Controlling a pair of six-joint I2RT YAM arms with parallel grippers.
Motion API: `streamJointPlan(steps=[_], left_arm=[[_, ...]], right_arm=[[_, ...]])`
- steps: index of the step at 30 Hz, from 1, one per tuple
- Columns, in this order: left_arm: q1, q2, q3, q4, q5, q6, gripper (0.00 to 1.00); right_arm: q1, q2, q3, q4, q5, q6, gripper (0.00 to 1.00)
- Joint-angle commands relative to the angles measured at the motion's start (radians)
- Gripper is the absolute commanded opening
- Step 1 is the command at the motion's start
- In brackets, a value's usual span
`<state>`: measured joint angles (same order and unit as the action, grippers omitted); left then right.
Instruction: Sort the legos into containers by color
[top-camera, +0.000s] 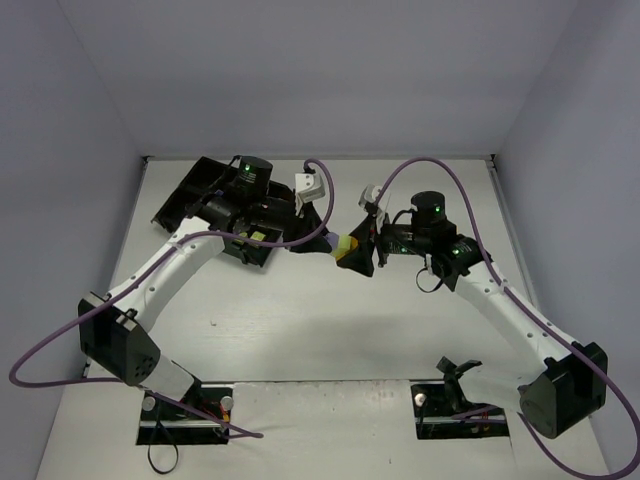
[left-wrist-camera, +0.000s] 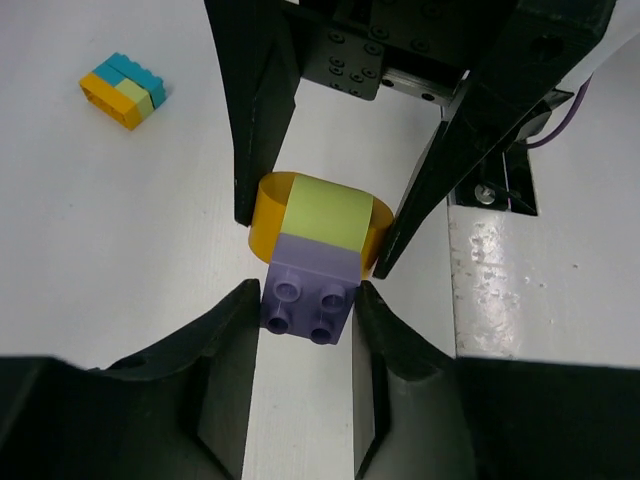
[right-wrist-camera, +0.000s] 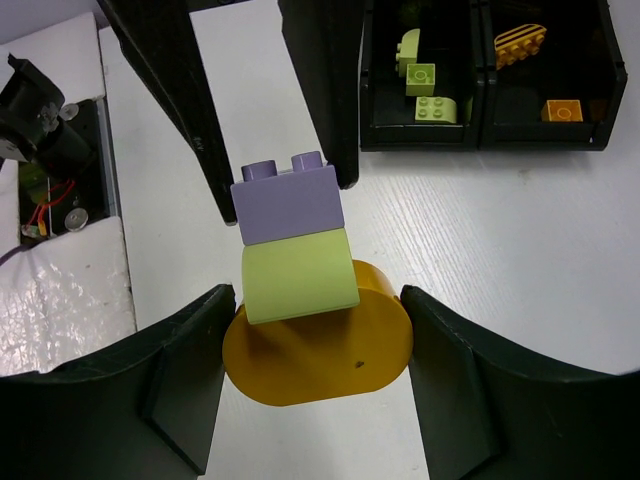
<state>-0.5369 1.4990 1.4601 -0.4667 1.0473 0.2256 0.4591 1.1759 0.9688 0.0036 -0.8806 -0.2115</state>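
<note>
Lego stack (left-wrist-camera: 312, 235) (yellow-green middle (right-wrist-camera: 298, 285)), purple brick (left-wrist-camera: 308, 295) pinched by left fingers (left-wrist-camera: 225, 370), orange base (right-wrist-camera: 320, 365) clamped by right fingers (right-wrist-camera: 180, 385)

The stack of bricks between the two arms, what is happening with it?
Both arms hold one stack of three joined bricks. The right gripper clamps the orange base; the left gripper grips the purple brick, with a yellow-green brick between them. They seem ready to pull it apart. The tray already holds yellow-green and orange pieces in separate compartments.
</note>
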Motion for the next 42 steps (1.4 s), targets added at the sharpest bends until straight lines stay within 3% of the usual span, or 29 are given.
streamJointPlan(steps=[1, 2, 3, 11, 42], left_arm=[[-0.005, -0.016, 0.025, 0.046, 0.028, 0.041, 0.22], [-0.005, -0.016, 0.026, 0.045, 0.029, 0.041, 0.12], [-0.006, -0.016, 0.023, 0.045, 0.031, 0.044, 0.1], [-0.003, -0.014, 0.028, 0.014, 0.026, 0.072, 0.0], [0.118, -0.023, 0.016, 0.008, 0.056, 0.073, 0.0]], right_arm=[[-0.002, 0.002, 0.053, 0.044, -0.047, -0.009, 0.0], [-0.002, 0.002, 0.051, 0.042, -0.046, -0.009, 0.0], [-0.002, 0.002, 0.05, 0.042, -0.046, -0.011, 0.0], [-0.002, 0.007, 0.025, 0.041, -0.034, -0.011, 0.0], [-0.002, 0.037, -0.05, 0.052, 0.106, 0.026, 0.0]])
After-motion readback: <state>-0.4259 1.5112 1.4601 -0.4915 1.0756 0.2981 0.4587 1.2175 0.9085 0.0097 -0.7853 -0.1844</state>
